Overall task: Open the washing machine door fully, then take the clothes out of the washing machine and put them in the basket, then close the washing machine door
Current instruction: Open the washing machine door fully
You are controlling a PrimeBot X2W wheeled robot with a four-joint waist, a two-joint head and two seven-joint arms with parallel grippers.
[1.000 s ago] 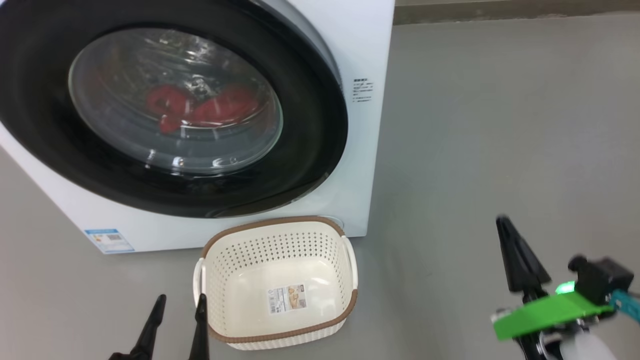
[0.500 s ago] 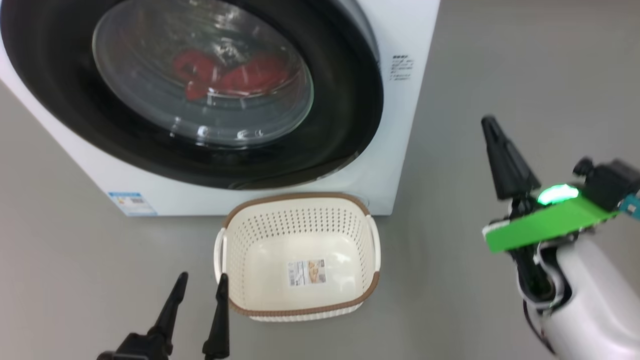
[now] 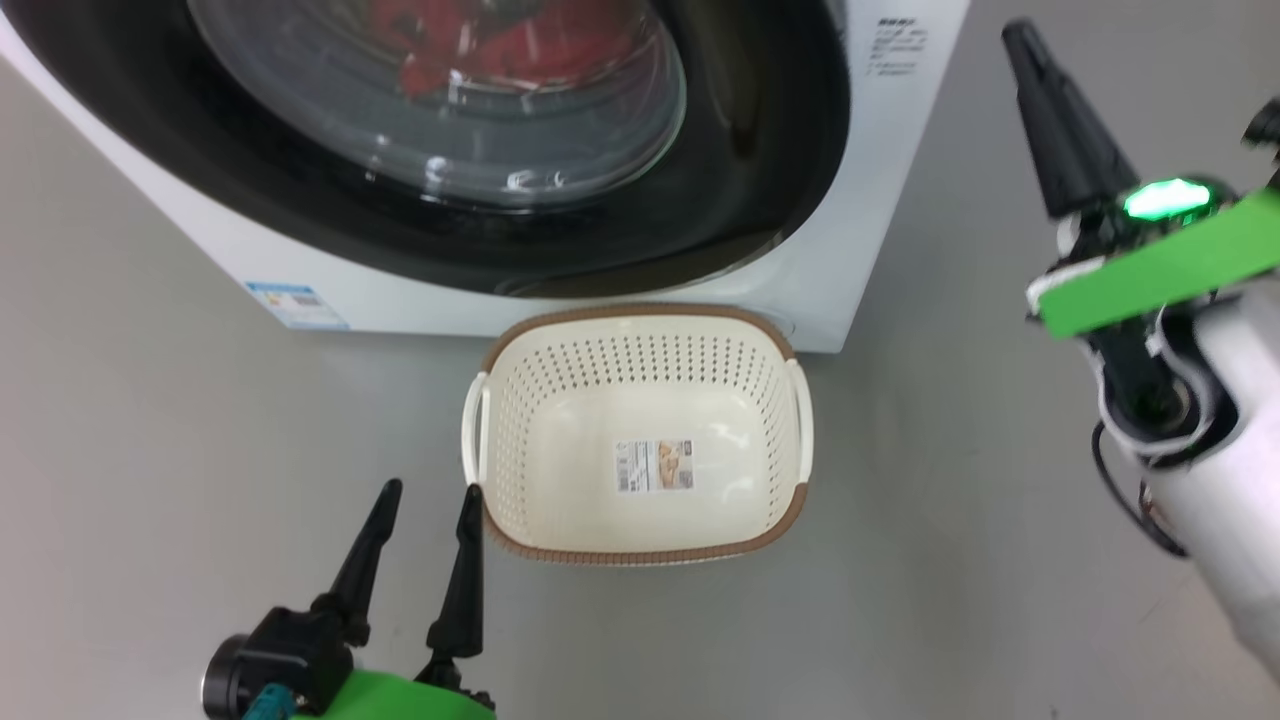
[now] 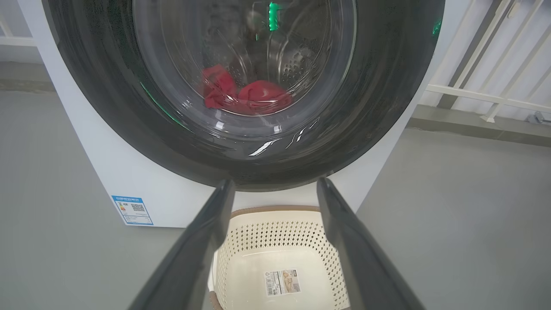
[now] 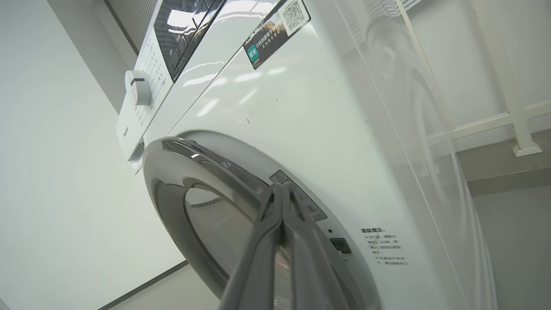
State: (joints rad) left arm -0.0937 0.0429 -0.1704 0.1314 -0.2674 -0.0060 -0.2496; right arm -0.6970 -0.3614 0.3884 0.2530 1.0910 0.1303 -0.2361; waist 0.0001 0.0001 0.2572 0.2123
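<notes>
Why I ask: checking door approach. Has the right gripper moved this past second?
Yes. Against the washing machine, the right gripper moved up the head view, past its lower corner.

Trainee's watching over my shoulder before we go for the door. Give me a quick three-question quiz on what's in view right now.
1. True or false: the washing machine door is slightly ajar, with the clothes visible through its window.
2. What is in the basket? A) red clothes B) nothing but a label sticker on its floor C) a bottle
3. Fill in: the left gripper is open beside the basket; the right gripper, raised near the machine's right side, is ___.

Key: 1 true. 2 B. 3 shut.
</notes>
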